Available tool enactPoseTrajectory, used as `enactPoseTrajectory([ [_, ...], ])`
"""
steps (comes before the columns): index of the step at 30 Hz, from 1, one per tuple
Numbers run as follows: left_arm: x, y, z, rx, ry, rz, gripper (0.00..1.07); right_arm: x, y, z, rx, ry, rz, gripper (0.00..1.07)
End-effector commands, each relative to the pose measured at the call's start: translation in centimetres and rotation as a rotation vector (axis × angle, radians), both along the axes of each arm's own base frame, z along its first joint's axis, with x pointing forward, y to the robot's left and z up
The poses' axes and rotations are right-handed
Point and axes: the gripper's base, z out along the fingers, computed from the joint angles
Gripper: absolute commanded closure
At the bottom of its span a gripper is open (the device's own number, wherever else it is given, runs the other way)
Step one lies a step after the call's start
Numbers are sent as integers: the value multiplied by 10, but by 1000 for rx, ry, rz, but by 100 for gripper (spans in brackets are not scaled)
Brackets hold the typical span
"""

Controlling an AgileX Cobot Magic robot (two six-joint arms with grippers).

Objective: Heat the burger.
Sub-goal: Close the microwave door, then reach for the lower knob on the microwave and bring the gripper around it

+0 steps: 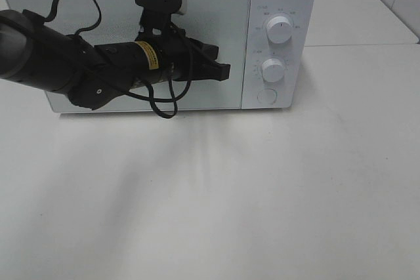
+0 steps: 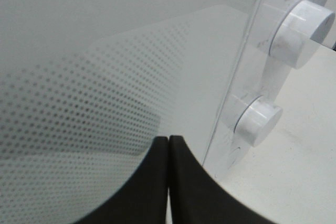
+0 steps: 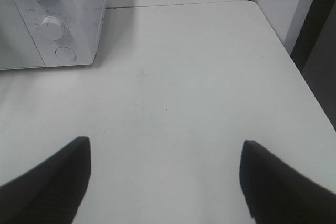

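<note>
The burger is not in view in any frame. The white microwave [image 1: 216,11] stands at the back of the table with its door [image 1: 197,96] shut; the dotted door panel [image 2: 105,87] hides the inside. My left gripper [image 1: 226,70] is shut and empty, its tips [image 2: 169,140] pressed together close to the door's right edge, beside the control panel. My right gripper [image 3: 165,145] is open and empty above the bare table, to the right of the microwave [image 3: 79,19]; it does not show in the exterior high view.
The control panel has an upper knob [image 1: 280,31], a lower knob [image 1: 272,69] and a round button [image 1: 266,96]. The white table [image 1: 262,195] runs in front of the microwave. Its right edge [image 3: 294,61] lies near a wall.
</note>
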Motion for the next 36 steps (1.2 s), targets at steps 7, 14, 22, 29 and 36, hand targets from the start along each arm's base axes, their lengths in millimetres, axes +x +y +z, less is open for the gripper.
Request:
enactPoseTrajectory([
  [7, -22, -16, 30, 94, 56, -18, 107, -4, 0, -1, -10, -28, 1, 32],
  [14, -59, -29, 35, 275, 159, -67, 89, -4, 0, -1, -10, -28, 1, 32],
  [22, -105, -45, 43, 421, 285, -108, 4, -4, 0, -1, -10, -28, 1, 32],
  [29, -137, -45, 47, 565, 409, -115, 6, -4, 0, -1, -10, -28, 1, 32],
  [36, -152, -28, 55, 683, 546, -69, 6, -4, 0, -1, -10, -28, 1, 32],
])
